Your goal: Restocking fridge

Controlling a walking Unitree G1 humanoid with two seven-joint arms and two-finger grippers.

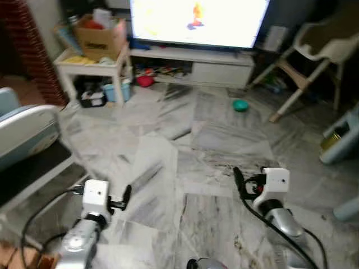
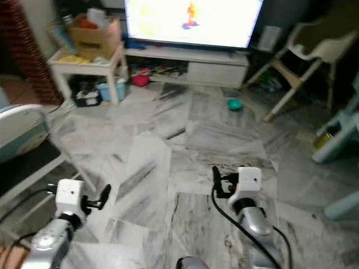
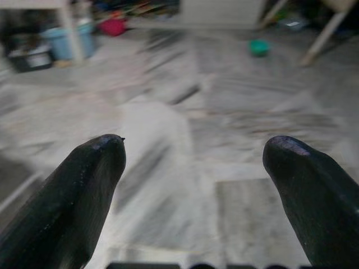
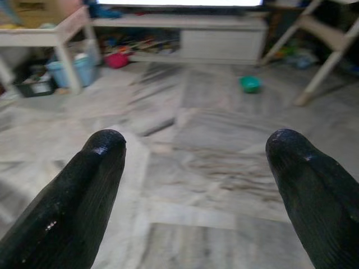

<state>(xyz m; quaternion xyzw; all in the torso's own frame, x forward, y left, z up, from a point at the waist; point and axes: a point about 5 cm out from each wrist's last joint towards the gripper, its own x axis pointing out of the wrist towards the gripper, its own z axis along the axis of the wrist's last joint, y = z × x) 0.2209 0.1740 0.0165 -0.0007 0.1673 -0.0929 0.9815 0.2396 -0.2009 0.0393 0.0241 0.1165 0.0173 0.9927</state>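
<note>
Grey marble-look floor [image 1: 185, 140] took up most of what you saw, w/ darker streaked tiles running fwd to the far wall. No fridge or groceries could be made out anywhere in your frames, so I can't tell where the task's things were.

Biggest item at the back: a lit TV [image 1: 196, 19], screen blown out white w/ a small orange figure on it. It sat on a long white low cabinet [image 1: 196, 66] w/ clutter on its open shelf. Far right, a white high chair [image 1: 314, 50] stood tilted on splayed wooden legs. Far left, a brick-red wall edge [image 1: 31, 50], & beside it a small white side table [image 1: 92, 70] carrying a cardboard box [image 1: 101, 36]; a light blue tub [image 1: 115, 89] & a dark bin were tucked under it, and a pink bowl [image 1: 145, 81] lay just beside it on the floor. At your left edge was a pale blue & white seat [image 1: 25, 134]; at the right edge, a pale blue plastic piece [image 1: 342, 143].

Both arms were held out low over bare floor, well apart. Left gripper [image 3: 193, 151] had its fingers spread wide, nothing between them. Right gripper [image 4: 196, 145] was likewise gaping, holding nothing.

Smallest: a green bowl [image 1: 240, 105] alone on the floor, near the chair's legs.
</note>
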